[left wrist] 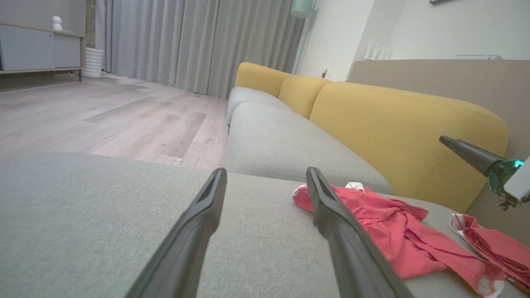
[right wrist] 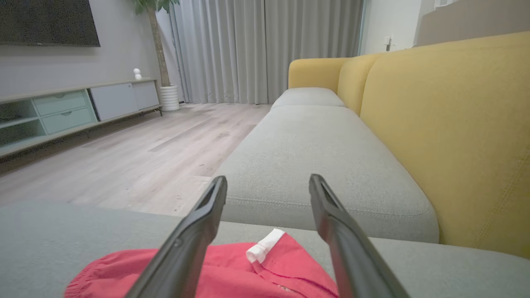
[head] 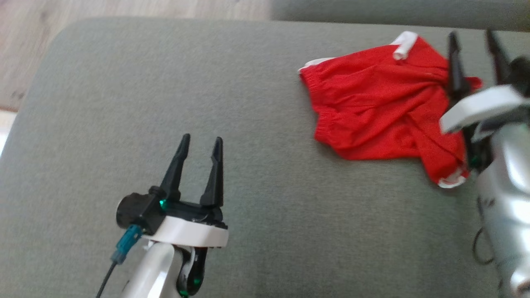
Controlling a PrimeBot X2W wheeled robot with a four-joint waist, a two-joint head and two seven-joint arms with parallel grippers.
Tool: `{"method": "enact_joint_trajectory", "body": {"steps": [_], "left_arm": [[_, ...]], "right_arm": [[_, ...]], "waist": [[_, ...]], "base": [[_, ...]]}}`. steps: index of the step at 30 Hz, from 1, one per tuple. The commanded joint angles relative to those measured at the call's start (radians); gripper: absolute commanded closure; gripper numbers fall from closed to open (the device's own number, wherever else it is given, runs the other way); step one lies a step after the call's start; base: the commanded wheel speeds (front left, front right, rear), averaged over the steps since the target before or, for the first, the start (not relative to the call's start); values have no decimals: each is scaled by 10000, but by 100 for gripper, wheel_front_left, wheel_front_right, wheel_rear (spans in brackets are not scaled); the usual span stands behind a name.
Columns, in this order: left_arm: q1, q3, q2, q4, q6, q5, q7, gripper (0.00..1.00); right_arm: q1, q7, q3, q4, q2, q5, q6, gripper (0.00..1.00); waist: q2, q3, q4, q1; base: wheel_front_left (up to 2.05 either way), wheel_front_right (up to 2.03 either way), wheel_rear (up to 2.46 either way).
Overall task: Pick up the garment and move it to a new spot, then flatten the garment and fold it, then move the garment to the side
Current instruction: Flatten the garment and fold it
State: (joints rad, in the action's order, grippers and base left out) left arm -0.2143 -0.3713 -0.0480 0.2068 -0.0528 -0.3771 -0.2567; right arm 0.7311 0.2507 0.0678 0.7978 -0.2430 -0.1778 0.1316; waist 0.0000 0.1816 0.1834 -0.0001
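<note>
1. Head view:
   - The left gripper [head: 202,139] has its fingers spread wide and holds nothing. It sits over bare seat cushion [head: 256,107], well apart from the garment [head: 372,103].
   - The right gripper [head: 472,34] is spread equally wide. Its left finger overlaps the garment's right edge, but the blur makes it impossible to tell whether they touch.
   - The garment is red with white trim [head: 403,45] and lies crumpled on the cushion's far right part.
2. Left wrist view:
   - The left gripper [left wrist: 266,171] is wide apart and empty.
   - The garment [left wrist: 389,231] lies bunched beyond its right finger, in front of the yellow backrest [left wrist: 393,132].
   - One finger [left wrist: 468,152] of the right gripper hangs above the garment's right end.
3. Right wrist view:
   - The right gripper [right wrist: 268,179] is wide apart with nothing clamped between its fingers.
   - The garment [right wrist: 232,273] lies just beneath it.
   - A wooden floor [right wrist: 157,157] and a low cabinet [right wrist: 83,107] are beyond.
</note>
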Motion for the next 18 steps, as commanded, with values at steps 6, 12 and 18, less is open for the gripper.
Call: {"method": "enact_joint_trajectory", "body": {"steps": [6, 12, 18], "left_arm": [[235, 675, -22, -487, -22, 141, -51, 0], [425, 806, -22, -519, -92, 202, -51, 0], [622, 821, -22, -476, -162, 267, -51, 0]], "right_arm": [[-2088, 109, 712, -2636, 726, -649, -9, 0], [-4001, 110, 836, -4206, 1395, -327, -9, 0], [-5124, 110, 676, -4901, 1762, -182, -9, 0]], "waist": [[0, -615, -777, 1], [0, -754, -1008, 1], [0, -886, -1090, 1]], "base": [[0, 0, 0], [0, 0, 0], [0, 0, 0]]}}
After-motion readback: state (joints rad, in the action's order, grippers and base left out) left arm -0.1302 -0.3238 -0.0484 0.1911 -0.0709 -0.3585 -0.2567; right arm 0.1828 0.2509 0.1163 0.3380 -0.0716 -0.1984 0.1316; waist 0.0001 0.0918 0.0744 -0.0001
